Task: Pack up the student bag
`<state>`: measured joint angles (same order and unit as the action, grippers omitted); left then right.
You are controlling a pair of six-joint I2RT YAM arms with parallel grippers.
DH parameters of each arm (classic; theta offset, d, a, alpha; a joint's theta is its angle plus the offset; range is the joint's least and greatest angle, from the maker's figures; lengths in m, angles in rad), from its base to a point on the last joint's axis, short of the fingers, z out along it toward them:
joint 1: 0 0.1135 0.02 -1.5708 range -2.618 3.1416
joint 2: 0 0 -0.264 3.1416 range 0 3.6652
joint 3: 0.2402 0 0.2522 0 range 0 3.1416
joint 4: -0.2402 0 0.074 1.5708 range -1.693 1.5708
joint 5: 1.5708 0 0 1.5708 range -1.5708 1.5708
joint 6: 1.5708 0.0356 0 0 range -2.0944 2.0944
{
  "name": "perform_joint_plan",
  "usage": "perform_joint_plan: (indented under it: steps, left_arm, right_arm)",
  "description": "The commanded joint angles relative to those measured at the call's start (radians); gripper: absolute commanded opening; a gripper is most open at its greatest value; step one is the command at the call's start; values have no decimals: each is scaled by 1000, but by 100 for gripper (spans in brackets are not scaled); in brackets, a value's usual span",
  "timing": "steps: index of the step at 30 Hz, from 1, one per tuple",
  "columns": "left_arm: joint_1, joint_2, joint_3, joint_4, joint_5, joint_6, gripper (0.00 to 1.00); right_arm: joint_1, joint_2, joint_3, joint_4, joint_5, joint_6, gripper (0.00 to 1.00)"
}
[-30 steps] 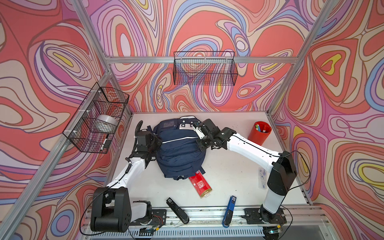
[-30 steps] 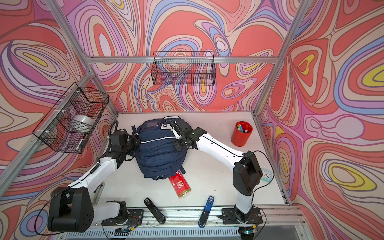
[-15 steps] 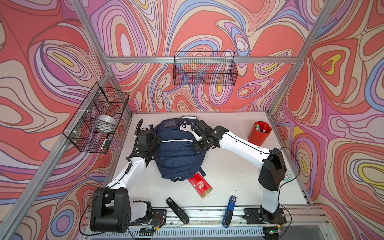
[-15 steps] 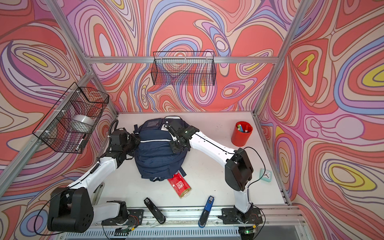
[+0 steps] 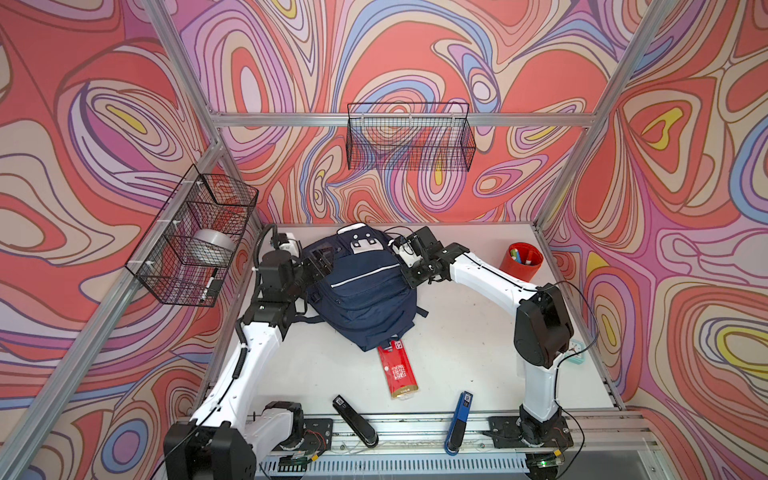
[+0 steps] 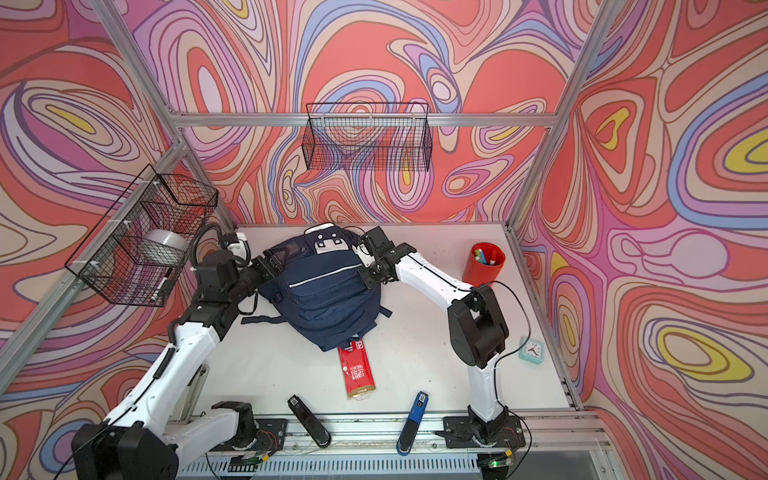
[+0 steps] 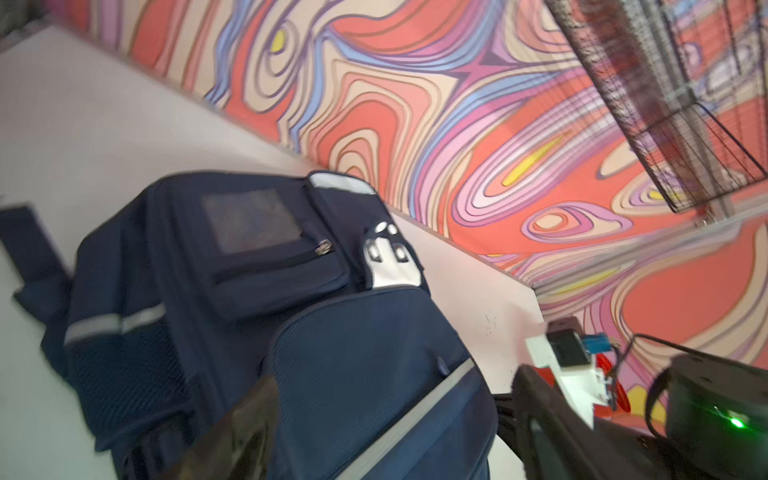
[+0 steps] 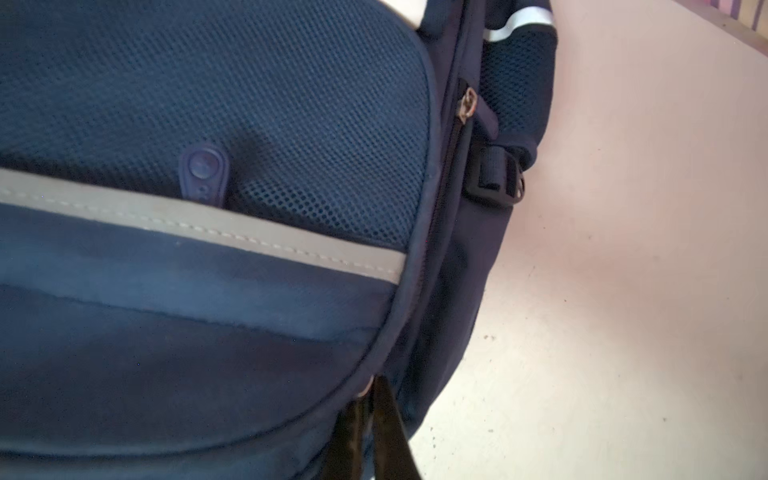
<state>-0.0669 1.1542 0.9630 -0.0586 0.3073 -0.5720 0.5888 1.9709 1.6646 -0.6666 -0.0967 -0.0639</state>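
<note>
Top views both show left arm (image 5: 253, 353) and right arm (image 5: 486, 278) bent inward onto the student bag (image 5: 365, 295), which lies at the rear middle of the worktop (image 5: 457, 332), left pincer (image 5: 320, 266) spread at its upper corner, right pincer (image 5: 409, 277) pressed together against its side seam; red cup (image 5: 515, 272) holds pens (image 5: 516, 252), side wire basket (image 5: 166, 266) a grey bowl.

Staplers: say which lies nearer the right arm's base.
The blue stapler, beside the right arm's base; the black stapler lies beyond the red packet, toward the left arm.
</note>
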Motion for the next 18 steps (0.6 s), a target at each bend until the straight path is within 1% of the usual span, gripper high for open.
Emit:
perform_joint_plan:
  steps: [1,2,3,6,8,11,12,13,14,16,18]
  left_arm:
    - [-22,171,170,-150,202,289,81]
    - [-31,237,235,-195,258,354,82]
    - [-40,286,282,-251,272,395,81]
    - [-82,432,437,-378,288,604,83]
    - [-85,551,564,-522,327,720,84]
    - [-85,705,748,-719,338,801,85]
    - [-86,741,791,-759,317,807,85]
    - [-86,774,821,-778,287,811,86]
    - [-86,799,838,-787,292,823,86]
    - [-86,833,866,-791,322,821,86]
    - [-88,869,903,-824,381,829,84]
  right_arm:
    - [-31,-15,-39,152,-48,-100,0]
    - [-36,-15,-51,178,-53,-131,0]
    - [-40,-15,-60,197,-56,-154,0]
    - [-40,-12,-81,255,-53,-187,0]
    - [-41,-10,-84,270,-60,-189,0]
    - [-41,-11,-94,288,-64,-191,0]
    - [-40,-12,-97,291,-68,-191,0]
    - [-41,-11,-98,291,-70,-191,0]
    - [-41,-11,-98,289,-71,-194,0]
    - [-40,-13,-104,289,-75,-193,0]
    - [-40,-15,-113,292,-74,-195,0]
